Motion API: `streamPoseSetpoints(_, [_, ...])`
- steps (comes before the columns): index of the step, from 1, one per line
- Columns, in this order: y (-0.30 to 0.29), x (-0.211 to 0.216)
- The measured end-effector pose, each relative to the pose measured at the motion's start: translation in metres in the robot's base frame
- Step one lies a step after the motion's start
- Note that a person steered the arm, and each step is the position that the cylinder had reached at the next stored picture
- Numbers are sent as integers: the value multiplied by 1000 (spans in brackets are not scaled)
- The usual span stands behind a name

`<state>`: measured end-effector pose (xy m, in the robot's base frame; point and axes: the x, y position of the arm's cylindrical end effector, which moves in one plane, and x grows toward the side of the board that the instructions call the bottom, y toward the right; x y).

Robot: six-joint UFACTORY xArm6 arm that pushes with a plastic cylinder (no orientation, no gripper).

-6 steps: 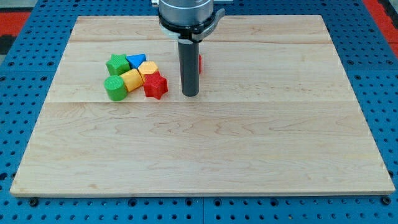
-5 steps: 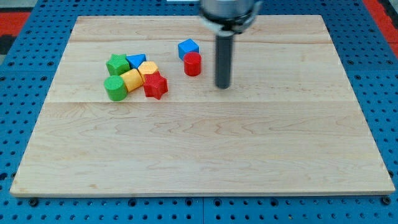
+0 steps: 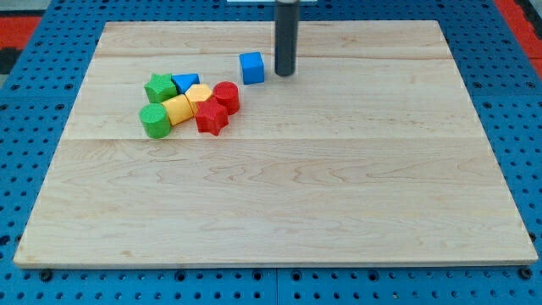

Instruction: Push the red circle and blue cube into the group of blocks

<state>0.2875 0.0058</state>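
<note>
The red circle (image 3: 226,96) now touches the group of blocks at the view's upper left, beside the red star (image 3: 211,119) and a yellow block (image 3: 201,94). The group also holds a green star (image 3: 158,87), a blue triangle (image 3: 185,82), a second yellow block (image 3: 179,108) and a green cylinder (image 3: 155,120). The blue cube (image 3: 251,67) stands apart, up and to the right of the group. My tip (image 3: 284,74) is just right of the blue cube, with a small gap between them.
The wooden board (image 3: 279,203) lies on a blue pegboard table (image 3: 25,135). All blocks sit in the board's upper left part.
The red circle has moved left from beside the blue cube into the group. My tip has moved from right of the circle up to the right side of the blue cube.
</note>
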Motion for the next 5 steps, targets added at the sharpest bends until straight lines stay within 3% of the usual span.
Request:
streamPoseSetpoints(2, [-82, 0])
streamPoseSetpoints(5, [-52, -10])
